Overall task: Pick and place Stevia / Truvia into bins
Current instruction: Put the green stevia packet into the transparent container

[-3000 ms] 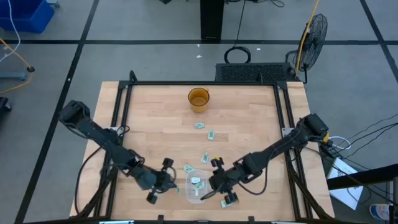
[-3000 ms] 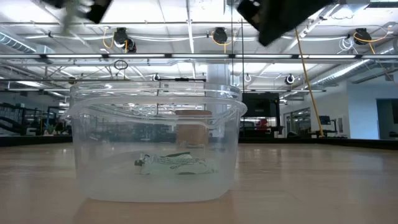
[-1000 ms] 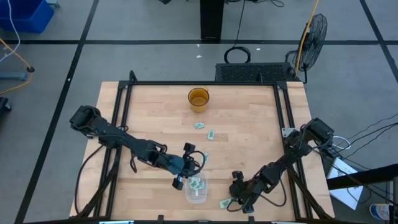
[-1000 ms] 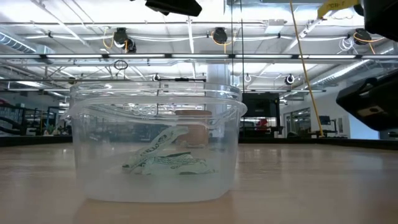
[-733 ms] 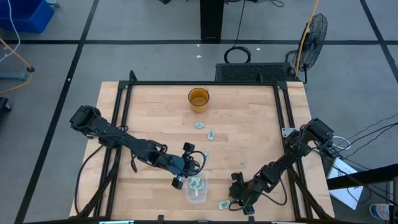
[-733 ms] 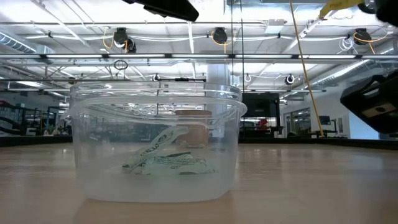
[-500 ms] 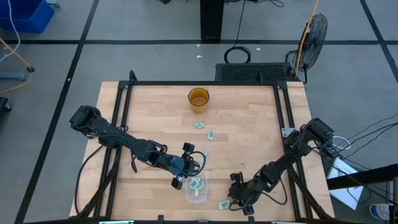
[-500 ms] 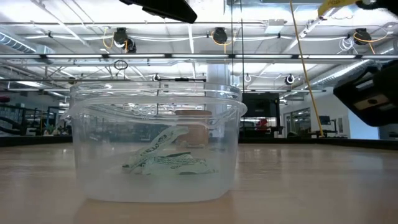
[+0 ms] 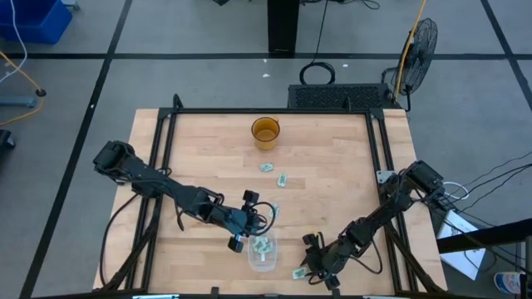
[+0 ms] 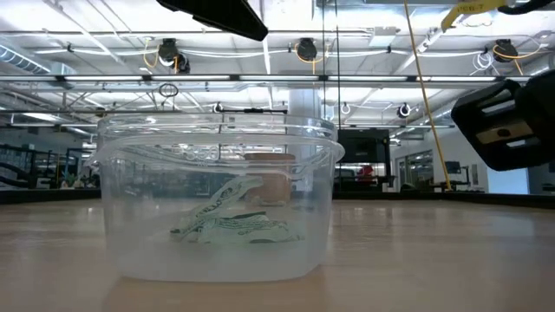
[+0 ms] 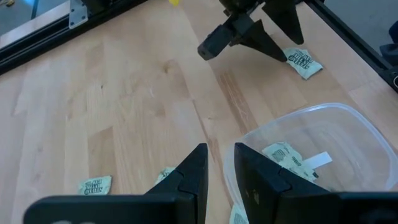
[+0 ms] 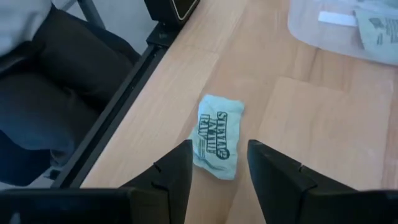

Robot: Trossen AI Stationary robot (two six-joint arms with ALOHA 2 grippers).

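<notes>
The clear bin (image 9: pixel 253 256) stands near the table's near edge with several pale green sachets (image 10: pixel 227 222) lying on its floor. My left gripper (image 9: pixel 241 229) hovers just left of the bin (image 11: pixel 357 127), fingers a little apart and empty. My right gripper (image 9: pixel 311 264) is low at the near edge, right of the bin, and open. One sachet (image 12: pixel 216 137) lies flat on the wood between and just ahead of its fingertips, untouched. More loose sachets (image 9: pixel 283 178) lie flat mid-table, and one (image 9: pixel 273 208) lies beyond the bin.
A round amber cup (image 9: pixel 265 133) stands toward the far edge. A black frame rail (image 12: pixel 118 106) runs along the table's near edge close to the right gripper. Two sachets (image 11: pixel 94 183) lie on the wood near the left gripper. Bare wood lies left and right of the bin.
My right gripper has come down toward the table's near edge, closing in on the loose sachet there. My left gripper has drifted slightly right, toward the bin. The sachets in the bin lie as before.
</notes>
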